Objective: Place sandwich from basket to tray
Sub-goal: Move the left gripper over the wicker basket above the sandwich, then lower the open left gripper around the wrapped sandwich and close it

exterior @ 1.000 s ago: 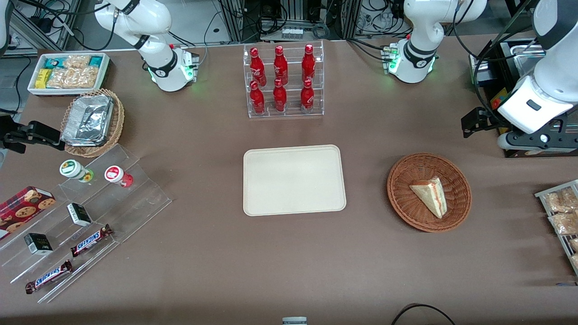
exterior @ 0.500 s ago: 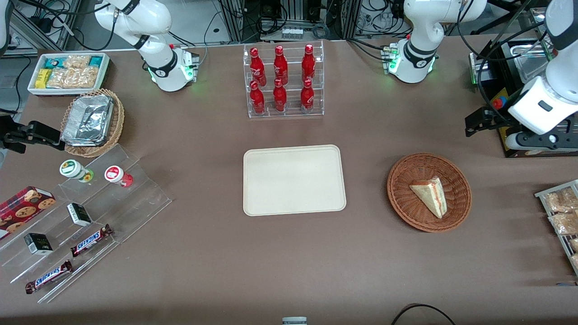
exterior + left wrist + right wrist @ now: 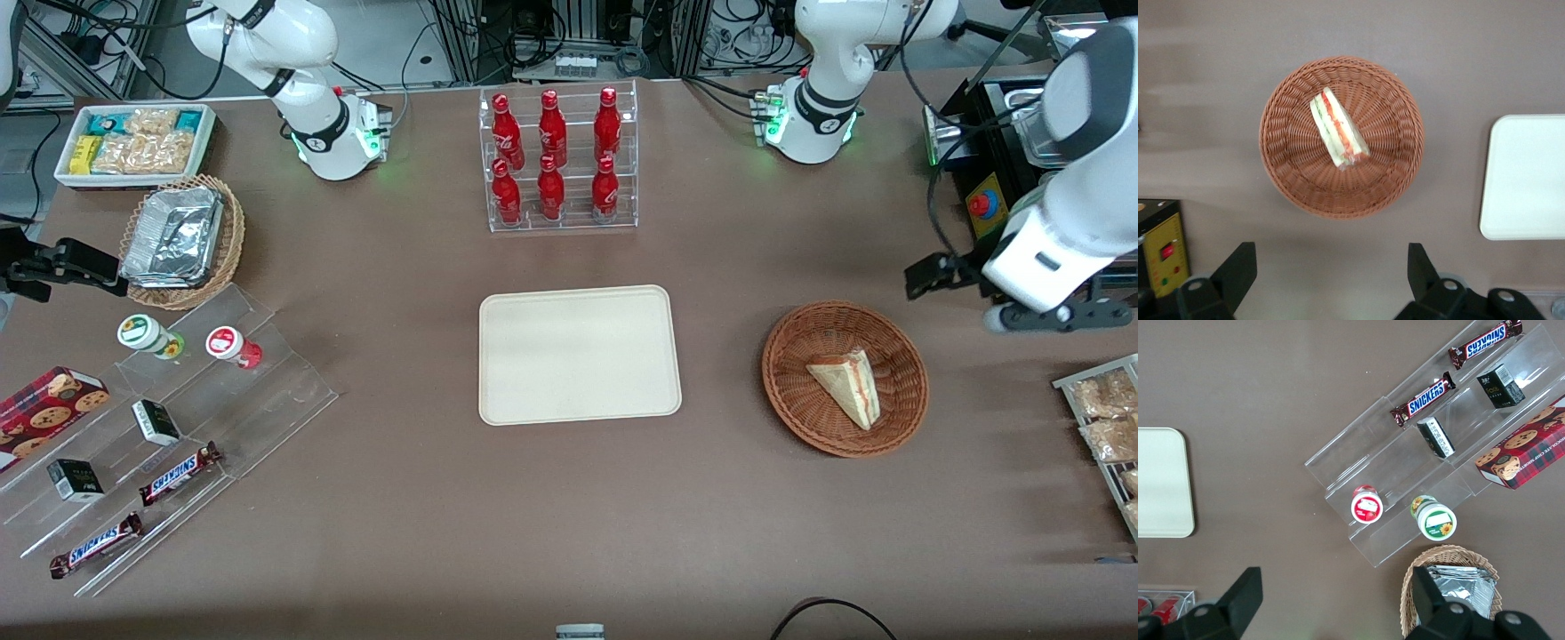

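My end effector, fingers spread wide, hovers above the surface near the basket holding the sandwich.

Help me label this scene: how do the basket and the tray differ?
The basket is round, reddish-brown woven wicker; the tray is a flat, smooth, cream rectangle with rounded corners. The basket holds the sandwich; the tray holds nothing. Both rest on the brown table. The gripper hovers open above the table, beside the basket.

1 sandwich, 2 baskets, 1 tray, 6 bottles, 2 Snickers.
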`<move>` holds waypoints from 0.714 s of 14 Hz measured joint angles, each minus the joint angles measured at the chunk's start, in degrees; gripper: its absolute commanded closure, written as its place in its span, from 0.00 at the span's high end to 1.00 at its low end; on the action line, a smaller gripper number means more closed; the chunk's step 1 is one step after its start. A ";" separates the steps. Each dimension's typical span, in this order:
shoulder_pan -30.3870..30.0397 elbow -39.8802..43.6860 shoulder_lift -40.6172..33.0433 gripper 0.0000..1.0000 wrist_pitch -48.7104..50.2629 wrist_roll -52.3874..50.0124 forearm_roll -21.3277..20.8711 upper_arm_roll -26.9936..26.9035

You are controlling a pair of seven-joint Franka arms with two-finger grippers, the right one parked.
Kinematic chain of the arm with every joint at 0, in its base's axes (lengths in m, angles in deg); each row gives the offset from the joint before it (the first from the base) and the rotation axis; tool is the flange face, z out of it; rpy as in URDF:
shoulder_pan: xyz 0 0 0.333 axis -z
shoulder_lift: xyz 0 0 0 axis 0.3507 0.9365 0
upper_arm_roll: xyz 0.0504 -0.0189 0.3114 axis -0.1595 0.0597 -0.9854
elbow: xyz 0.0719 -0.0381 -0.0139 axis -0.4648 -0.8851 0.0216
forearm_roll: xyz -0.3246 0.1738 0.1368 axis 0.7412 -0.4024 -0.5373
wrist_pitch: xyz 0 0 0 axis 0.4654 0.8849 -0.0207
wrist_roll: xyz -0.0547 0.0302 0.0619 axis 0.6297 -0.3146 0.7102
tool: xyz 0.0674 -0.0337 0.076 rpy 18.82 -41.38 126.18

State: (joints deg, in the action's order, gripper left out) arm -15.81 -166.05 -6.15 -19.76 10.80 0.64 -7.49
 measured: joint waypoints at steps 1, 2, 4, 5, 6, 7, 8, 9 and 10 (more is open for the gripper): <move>0.00 -2.49 0.22 1.00 -2.82 -1.14 0.00 0.00; 0.00 -4.88 0.38 1.00 -5.59 -2.55 0.00 0.00; 0.00 -9.38 0.57 1.00 -11.36 -5.34 0.00 0.00; 0.00 -11.15 0.82 1.00 -13.73 -6.83 0.00 0.00; 0.00 -12.33 1.33 1.00 -15.53 -8.42 0.00 0.00; 0.00 -12.97 2.11 1.00 -16.95 -9.88 0.00 0.00; 0.01 -13.24 3.04 1.00 -18.26 -11.32 0.00 0.00; 0.01 -13.32 4.15 1.00 -19.50 -12.69 0.00 0.00; 0.05 -13.35 5.31 1.00 -20.71 -13.76 0.00 0.02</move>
State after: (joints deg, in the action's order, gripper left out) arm -15.76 -179.40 -0.84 -40.47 -2.95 0.64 -7.48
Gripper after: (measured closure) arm 0.000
